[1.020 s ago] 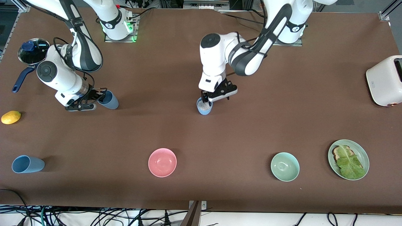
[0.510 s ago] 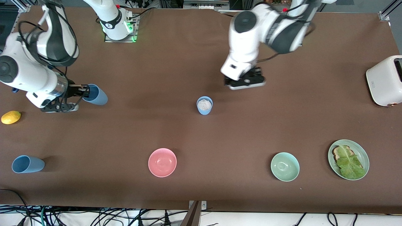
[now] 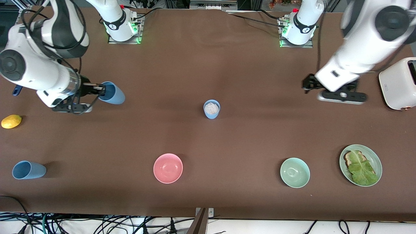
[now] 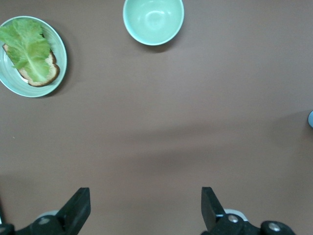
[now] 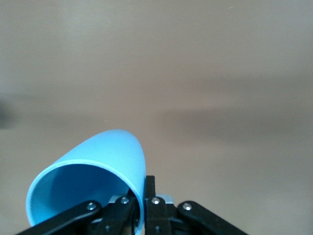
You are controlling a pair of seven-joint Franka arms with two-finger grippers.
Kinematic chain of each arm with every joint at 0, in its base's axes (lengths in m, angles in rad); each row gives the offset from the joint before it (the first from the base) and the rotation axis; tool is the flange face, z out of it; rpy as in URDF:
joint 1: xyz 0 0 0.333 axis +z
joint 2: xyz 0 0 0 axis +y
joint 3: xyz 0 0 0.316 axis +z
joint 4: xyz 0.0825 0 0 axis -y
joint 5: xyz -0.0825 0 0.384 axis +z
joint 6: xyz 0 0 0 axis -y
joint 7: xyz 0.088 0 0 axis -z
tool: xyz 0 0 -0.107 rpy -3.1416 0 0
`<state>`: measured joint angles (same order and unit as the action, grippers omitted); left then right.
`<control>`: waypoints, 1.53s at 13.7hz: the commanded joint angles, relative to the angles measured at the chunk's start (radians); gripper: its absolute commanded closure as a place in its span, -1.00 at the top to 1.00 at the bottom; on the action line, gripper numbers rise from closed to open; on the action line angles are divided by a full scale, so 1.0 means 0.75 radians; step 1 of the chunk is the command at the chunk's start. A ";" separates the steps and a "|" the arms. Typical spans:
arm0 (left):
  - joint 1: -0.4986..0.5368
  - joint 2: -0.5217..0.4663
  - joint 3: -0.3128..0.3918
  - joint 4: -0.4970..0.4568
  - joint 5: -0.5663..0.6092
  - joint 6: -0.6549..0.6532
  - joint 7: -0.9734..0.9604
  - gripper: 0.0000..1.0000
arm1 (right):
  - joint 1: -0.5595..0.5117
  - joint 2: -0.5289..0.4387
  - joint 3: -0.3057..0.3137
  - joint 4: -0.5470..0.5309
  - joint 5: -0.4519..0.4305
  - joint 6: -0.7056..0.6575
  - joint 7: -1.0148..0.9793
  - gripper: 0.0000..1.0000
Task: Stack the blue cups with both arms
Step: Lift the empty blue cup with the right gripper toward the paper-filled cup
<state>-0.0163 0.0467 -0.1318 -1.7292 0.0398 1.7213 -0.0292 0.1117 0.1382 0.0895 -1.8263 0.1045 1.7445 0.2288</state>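
My right gripper (image 3: 99,89) is shut on the rim of a blue cup (image 3: 113,93) and holds it roughly upright above the table at the right arm's end. In the right wrist view, one finger is inside and one outside the wall of the cup (image 5: 98,171), where the gripper (image 5: 143,218) pinches it. A second blue cup (image 3: 211,109) stands upright mid-table with something white inside. A third blue cup (image 3: 28,170) stands upright near the front edge. My left gripper (image 3: 311,85) is open and empty over bare table beside the toaster; the left wrist view shows it (image 4: 144,210) spread wide.
A pink bowl (image 3: 168,168), a green bowl (image 3: 295,172) and a green plate (image 3: 373,157) with toast and lettuce stand along the front. A white toaster (image 3: 398,83) is at the left arm's end. A lemon (image 3: 11,121) lies at the right arm's end.
My left gripper has let go of the middle cup and swung away to beside the toaster. My right gripper has lifted its cup off the table.
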 commanded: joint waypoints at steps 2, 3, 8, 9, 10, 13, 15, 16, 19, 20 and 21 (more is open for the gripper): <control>0.122 0.001 0.032 0.082 -0.037 -0.076 0.106 1.00 | 0.000 0.030 0.146 0.056 0.079 0.032 0.198 -1.00; 0.146 0.001 0.077 0.107 -0.051 -0.098 0.112 1.00 | 0.019 0.041 0.169 0.058 0.106 0.067 0.245 -1.00; 0.138 -0.001 0.143 0.207 -0.037 -0.270 0.106 1.00 | 0.203 0.157 0.171 0.099 0.237 0.290 0.488 -1.00; 0.140 -0.005 0.143 0.207 -0.049 -0.284 0.106 1.00 | 0.227 0.202 0.171 0.152 0.241 0.310 0.515 -1.00; 0.140 -0.007 0.141 0.217 -0.055 -0.291 0.108 1.00 | 0.252 0.251 0.171 0.225 0.241 0.312 0.564 -1.00; 0.126 -0.017 0.133 0.311 -0.059 -0.358 0.108 1.00 | 0.336 0.390 0.171 0.408 0.235 0.316 0.697 -1.00; 0.126 -0.019 0.141 0.313 -0.120 -0.360 0.094 1.00 | 0.381 0.464 0.169 0.449 0.229 0.394 0.709 -1.00; 0.128 -0.017 0.143 0.311 -0.127 -0.360 0.096 1.00 | 0.419 0.488 0.169 0.447 0.209 0.447 0.711 -1.00; 0.126 -0.017 0.143 0.313 -0.127 -0.360 0.096 1.00 | 0.493 0.525 0.167 0.449 0.072 0.464 0.712 -1.00; 0.126 -0.017 0.143 0.313 -0.129 -0.360 0.096 1.00 | 0.499 0.527 0.167 0.447 0.063 0.464 0.712 -1.00; 0.124 -0.015 0.143 0.313 -0.131 -0.358 0.094 1.00 | 0.524 0.538 0.165 0.447 0.061 0.464 0.714 -1.00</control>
<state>0.0782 0.0319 -0.0303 -1.5107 -0.0269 1.4705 0.0316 0.4825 0.5264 0.2204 -1.5275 0.1740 2.1049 0.7491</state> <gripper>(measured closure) 0.000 0.952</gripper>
